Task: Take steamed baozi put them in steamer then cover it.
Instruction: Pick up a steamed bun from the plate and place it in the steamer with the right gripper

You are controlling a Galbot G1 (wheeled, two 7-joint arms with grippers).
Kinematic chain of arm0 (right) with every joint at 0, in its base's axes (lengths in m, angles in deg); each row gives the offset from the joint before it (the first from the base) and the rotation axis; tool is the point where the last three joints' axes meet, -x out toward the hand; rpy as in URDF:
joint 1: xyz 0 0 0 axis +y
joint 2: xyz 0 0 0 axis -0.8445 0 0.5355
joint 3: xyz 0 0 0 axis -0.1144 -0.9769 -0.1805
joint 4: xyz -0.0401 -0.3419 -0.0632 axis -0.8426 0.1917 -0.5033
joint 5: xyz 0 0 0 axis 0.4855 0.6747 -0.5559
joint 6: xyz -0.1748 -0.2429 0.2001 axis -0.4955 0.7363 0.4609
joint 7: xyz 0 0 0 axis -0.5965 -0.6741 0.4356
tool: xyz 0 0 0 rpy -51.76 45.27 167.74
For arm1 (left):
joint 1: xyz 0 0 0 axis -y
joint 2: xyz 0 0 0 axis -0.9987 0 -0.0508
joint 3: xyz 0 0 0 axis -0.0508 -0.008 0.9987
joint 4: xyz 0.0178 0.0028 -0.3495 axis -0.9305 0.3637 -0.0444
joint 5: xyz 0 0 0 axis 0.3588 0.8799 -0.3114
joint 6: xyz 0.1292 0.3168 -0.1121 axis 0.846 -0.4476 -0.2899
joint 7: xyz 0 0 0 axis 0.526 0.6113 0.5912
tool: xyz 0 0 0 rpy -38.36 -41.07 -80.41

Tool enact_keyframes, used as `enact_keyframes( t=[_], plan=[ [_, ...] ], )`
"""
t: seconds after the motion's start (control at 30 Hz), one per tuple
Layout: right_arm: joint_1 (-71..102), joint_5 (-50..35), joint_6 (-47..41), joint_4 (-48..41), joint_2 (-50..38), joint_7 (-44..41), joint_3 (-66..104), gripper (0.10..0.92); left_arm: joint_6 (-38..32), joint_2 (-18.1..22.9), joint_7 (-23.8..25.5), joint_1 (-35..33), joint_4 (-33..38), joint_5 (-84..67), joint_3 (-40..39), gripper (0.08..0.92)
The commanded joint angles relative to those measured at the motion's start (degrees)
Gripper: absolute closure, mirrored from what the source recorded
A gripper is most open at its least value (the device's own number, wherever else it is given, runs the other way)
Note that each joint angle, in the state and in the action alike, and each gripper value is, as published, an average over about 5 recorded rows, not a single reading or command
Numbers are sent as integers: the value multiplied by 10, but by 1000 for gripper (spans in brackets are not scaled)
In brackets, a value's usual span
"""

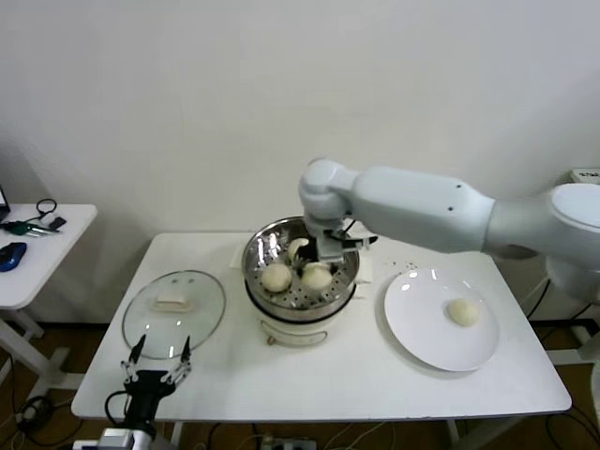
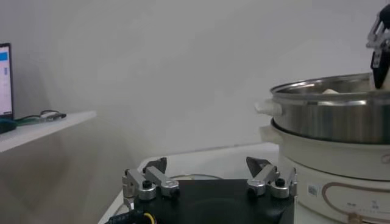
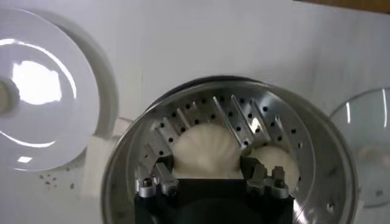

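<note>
- I see R gripper inside the round shiny steel steamer basket, its fingers wide apart, one on each side of an off-white dough bun; real grip or not, I cannot tell.
- Two more buns lie in the basket.
- One bun is on the flat white plate, to the steamer's right.
- L gripper is wide open, parked at the table's front edge near the clear glass lid.

Right pincer around baozi in steamer

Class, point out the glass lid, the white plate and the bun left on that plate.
Glass lid (image 1: 174,314), head view, clear pane.
White plate (image 1: 417,323), head view, bare surface.
Bun (image 1: 463,312), head view, its top.
</note>
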Motion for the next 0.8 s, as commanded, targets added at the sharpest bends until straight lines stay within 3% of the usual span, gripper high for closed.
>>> enact_keyframes(
  t=[0.03,0.47,0.8],
  plan=[
    [27,19,17,2,27,2,0,321,0,-1,0,1,-3,-1,1,177],
    [26,14,13,4,19,-3,-5,307,0,0,0,2,-6,0,-2,177],
    [23,7,8,-8,13,-20,8,204,-1,0,-1,1,-6,0,-2,177]
  ],
)
